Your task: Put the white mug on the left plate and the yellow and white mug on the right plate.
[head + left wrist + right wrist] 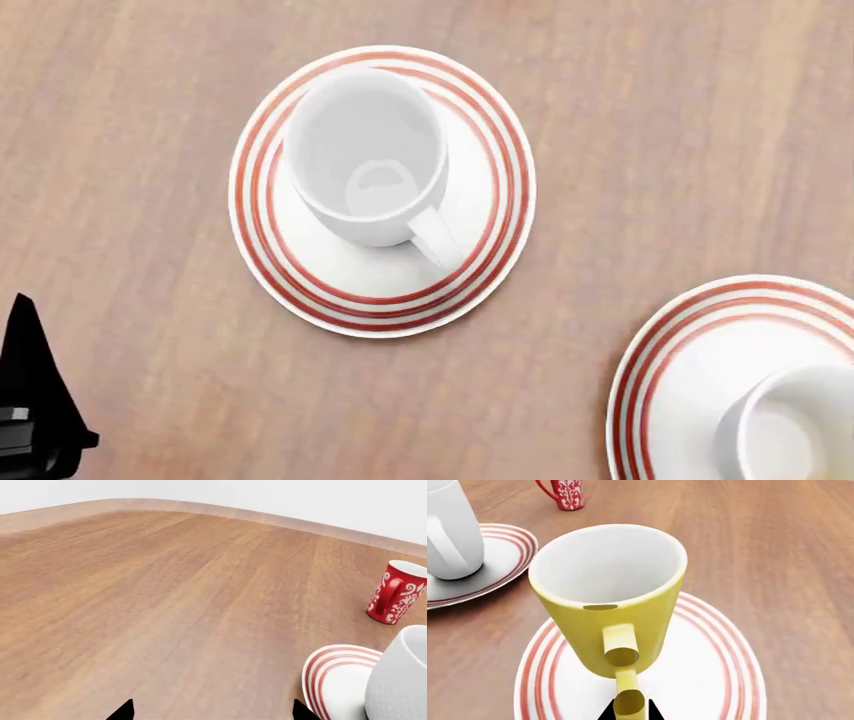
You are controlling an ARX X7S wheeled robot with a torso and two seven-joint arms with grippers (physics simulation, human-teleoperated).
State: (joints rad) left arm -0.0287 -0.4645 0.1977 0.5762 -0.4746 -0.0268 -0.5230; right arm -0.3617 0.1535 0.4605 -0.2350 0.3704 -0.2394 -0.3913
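One yellow and white mug (607,600), handle between right pincer (627,711) tips.

wooden table (667,120) carries left plate (274,265), right plate (667,370), red mug (396,592).

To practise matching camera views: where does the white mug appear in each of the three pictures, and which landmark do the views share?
Left wrist: the white mug is cut off at the lower right corner.
Head: upper centre, standing on the left plate.
Right wrist: upper left corner.
Shared landmark: the left plate, red-ringed, under the mug in all three views.
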